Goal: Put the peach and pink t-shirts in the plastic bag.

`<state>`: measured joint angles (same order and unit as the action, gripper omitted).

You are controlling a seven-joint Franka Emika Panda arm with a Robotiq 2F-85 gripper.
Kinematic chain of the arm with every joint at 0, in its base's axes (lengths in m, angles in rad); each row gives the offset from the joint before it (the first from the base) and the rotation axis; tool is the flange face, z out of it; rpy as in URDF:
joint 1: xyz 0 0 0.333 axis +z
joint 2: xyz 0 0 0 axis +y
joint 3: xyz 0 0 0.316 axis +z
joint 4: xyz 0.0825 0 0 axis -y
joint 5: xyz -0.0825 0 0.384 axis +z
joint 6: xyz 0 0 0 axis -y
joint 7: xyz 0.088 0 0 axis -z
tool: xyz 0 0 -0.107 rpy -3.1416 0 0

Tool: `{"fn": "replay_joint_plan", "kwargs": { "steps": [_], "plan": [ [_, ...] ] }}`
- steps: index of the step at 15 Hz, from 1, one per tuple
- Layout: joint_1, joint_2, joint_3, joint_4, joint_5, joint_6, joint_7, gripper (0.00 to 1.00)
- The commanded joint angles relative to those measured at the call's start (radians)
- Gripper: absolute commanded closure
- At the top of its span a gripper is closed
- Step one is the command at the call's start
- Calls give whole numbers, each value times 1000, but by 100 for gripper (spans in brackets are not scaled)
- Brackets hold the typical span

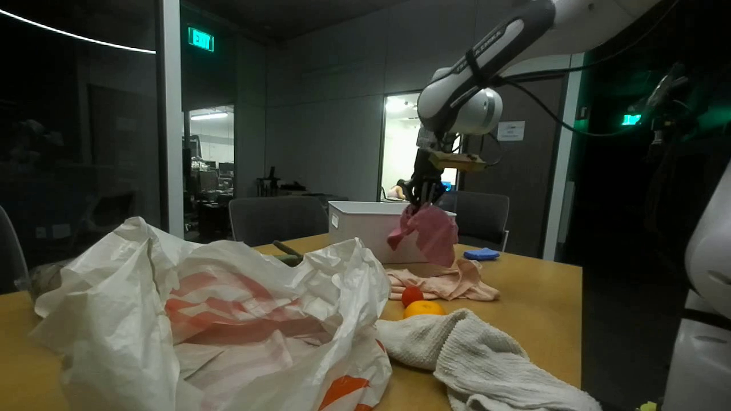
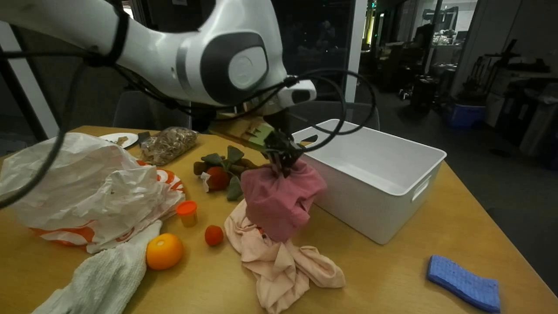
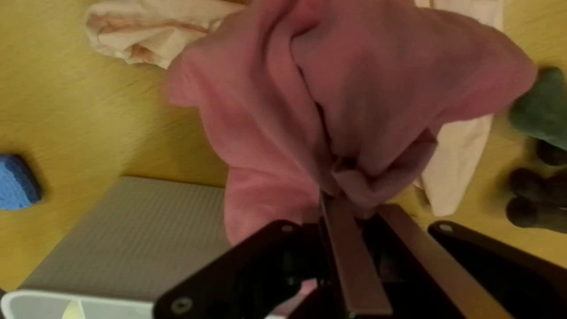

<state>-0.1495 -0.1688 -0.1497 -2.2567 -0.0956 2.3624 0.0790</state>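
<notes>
The pink t-shirt (image 1: pixel 432 233) hangs bunched from my gripper (image 1: pixel 423 204), beside the white bin. It shows in an exterior view (image 2: pixel 282 198) above the peach t-shirt (image 2: pixel 281 266). In the wrist view, my gripper (image 3: pixel 356 206) is closed with a fold of the pink t-shirt (image 3: pixel 363 79) between its fingertips. The peach t-shirt (image 1: pixel 477 279) lies crumpled on the table under the pink one, which partly hides it in the wrist view (image 3: pixel 146 33). The white plastic bag (image 1: pixel 123 319) stands crumpled with its mouth open; it also shows in an exterior view (image 2: pixel 78 187).
The white bin (image 2: pixel 383 209) stands right beside the held shirt. An orange (image 2: pixel 165 251), a small red ball (image 2: pixel 213 235), an orange-lidded container (image 2: pixel 187 213) and a whitish towel (image 2: pixel 104 279) lie between shirts and bag. A plush toy (image 2: pixel 218 178) and a blue sponge (image 2: pixel 463 283) are nearby.
</notes>
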Motion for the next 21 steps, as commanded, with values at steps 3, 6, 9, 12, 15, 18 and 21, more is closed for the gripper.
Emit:
{"fn": "replay_joint_plan", "kwargs": {
  "steps": [3,6,9,12,15,18,21],
  "plan": [
    [66,-332,24,-87,94,-113,-150,94],
    [133,-442,47,-82,131,-219,-232,94],
    [213,-493,87,-60,156,-336,-282,94],
    [298,-469,145,-41,177,-405,-308,94],
    [364,-388,218,-20,168,-440,-317,93],
    [412,-296,283,22,155,-509,-324,93],
    [449,-243,339,64,132,-583,-355,93]
  ]
}}
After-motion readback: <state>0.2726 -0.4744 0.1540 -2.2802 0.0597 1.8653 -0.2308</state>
